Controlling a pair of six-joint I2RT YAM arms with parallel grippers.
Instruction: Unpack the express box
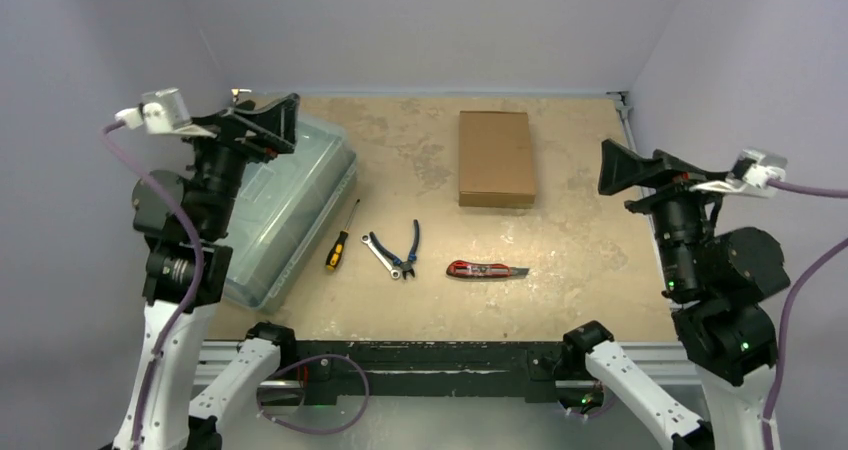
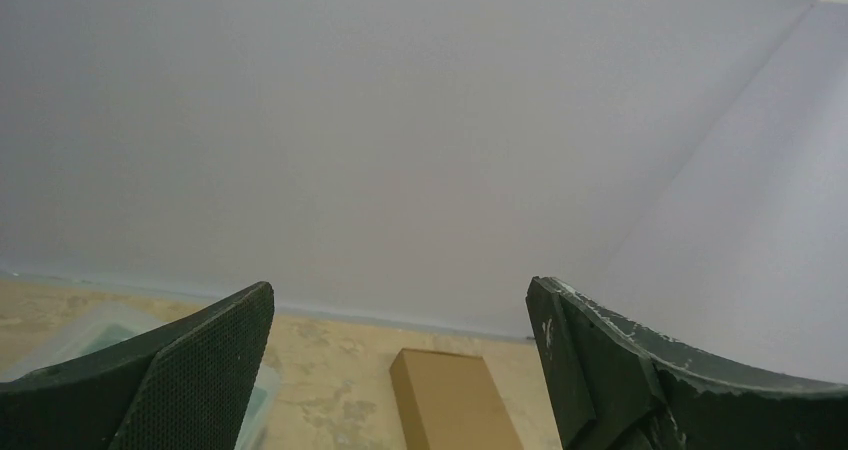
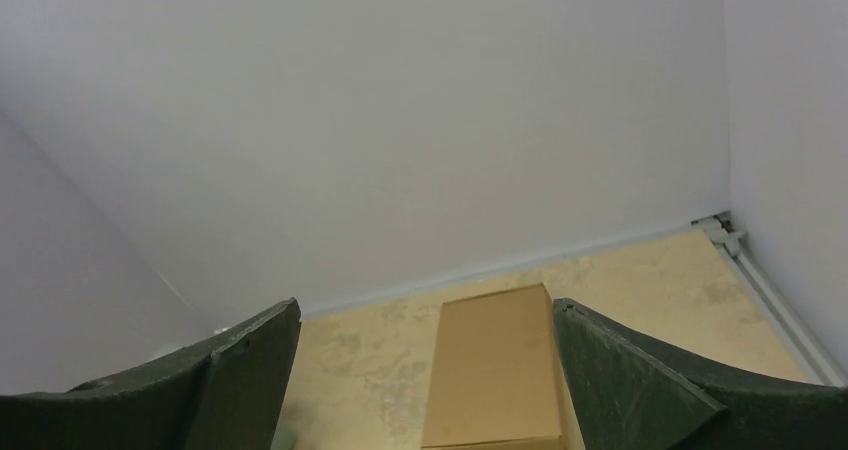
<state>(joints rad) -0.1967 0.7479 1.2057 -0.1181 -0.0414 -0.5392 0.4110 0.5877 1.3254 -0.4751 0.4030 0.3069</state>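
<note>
The express box (image 1: pixel 495 157), a flat plain brown cardboard box with its lid down, lies on the table at the back centre. My left gripper (image 1: pixel 283 125) hangs open above the plastic bin at the left, well away from the box. My right gripper (image 1: pixel 613 167) hangs open at the right, a short way from the box's right side. In the left wrist view the box (image 2: pixel 455 405) shows low down between the spread fingers of the gripper (image 2: pixel 400 300). In the right wrist view the box (image 3: pixel 495 365) lies beyond the gripper (image 3: pixel 425 315). Neither gripper has anything between its fingers.
A large translucent lidded plastic bin (image 1: pixel 290 210) stands at the left. In front of the box lie a screwdriver (image 1: pixel 342 238), a wrench (image 1: pixel 380 253), blue-handled pliers (image 1: pixel 411 248) and a red utility knife (image 1: pixel 485 270). Walls close in the back and both sides.
</note>
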